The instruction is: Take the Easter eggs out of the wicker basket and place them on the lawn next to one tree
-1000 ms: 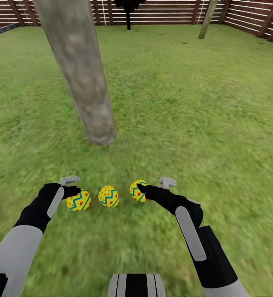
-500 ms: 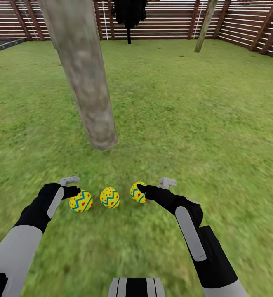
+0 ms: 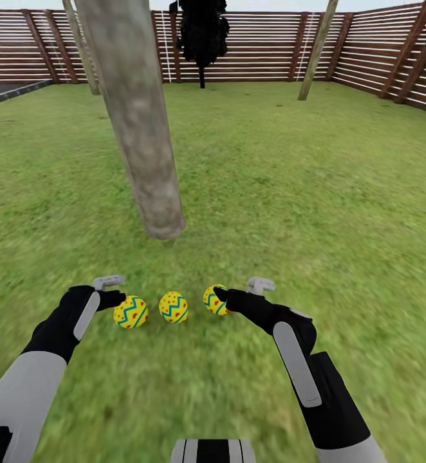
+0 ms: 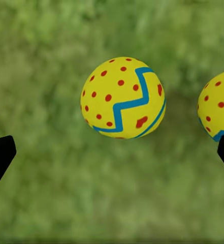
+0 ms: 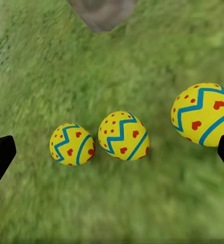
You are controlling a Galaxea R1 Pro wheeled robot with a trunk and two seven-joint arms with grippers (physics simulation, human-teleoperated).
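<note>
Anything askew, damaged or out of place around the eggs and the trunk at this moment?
Nothing stands out. The three Easter eggs lie whole, in a row on the lawn near the tree, with both grippers open beside them.

A fenced garden, rendered in a simulator: mottled green lawn [image 3: 290, 193] spreads out ahead of the jaws, a thick grey-brown tree trunk [image 3: 142, 128] rising from it just beyond them. A brown slat fence [image 3: 258, 48] closes the far side and the right, with a black cone tree [image 3: 202, 32] and thin trunks [image 3: 314, 51] standing before it
</note>
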